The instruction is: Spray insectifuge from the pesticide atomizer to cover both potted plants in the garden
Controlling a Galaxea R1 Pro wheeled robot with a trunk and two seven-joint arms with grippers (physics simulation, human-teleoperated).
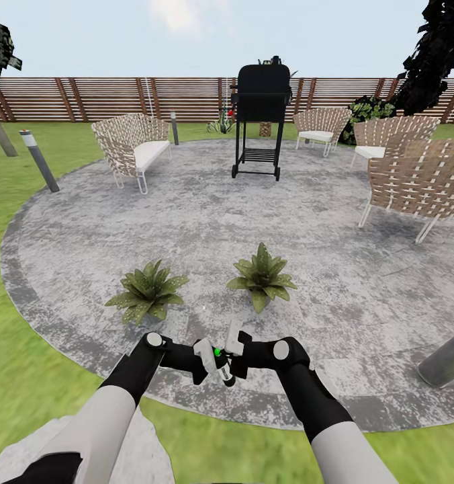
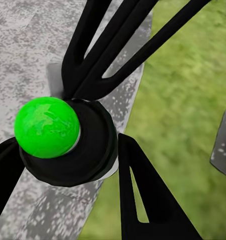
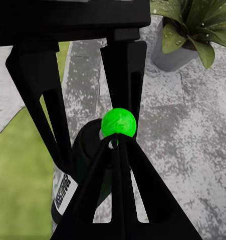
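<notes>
With both arms meeting at the patio edge, the pesticide atomizer (image 1: 221, 363) sits between the left gripper (image 1: 210, 361) and right gripper (image 1: 232, 351); left fingers clamped on its body, right fingers closed at its green tip (image 3: 119, 122). Just beyond, two potted plants (image 1: 146, 290) (image 1: 262, 277) on grey paving, near each other. Further back: grill (image 1: 259, 121), woven chairs (image 1: 131, 146), fence (image 1: 119, 97).
</notes>
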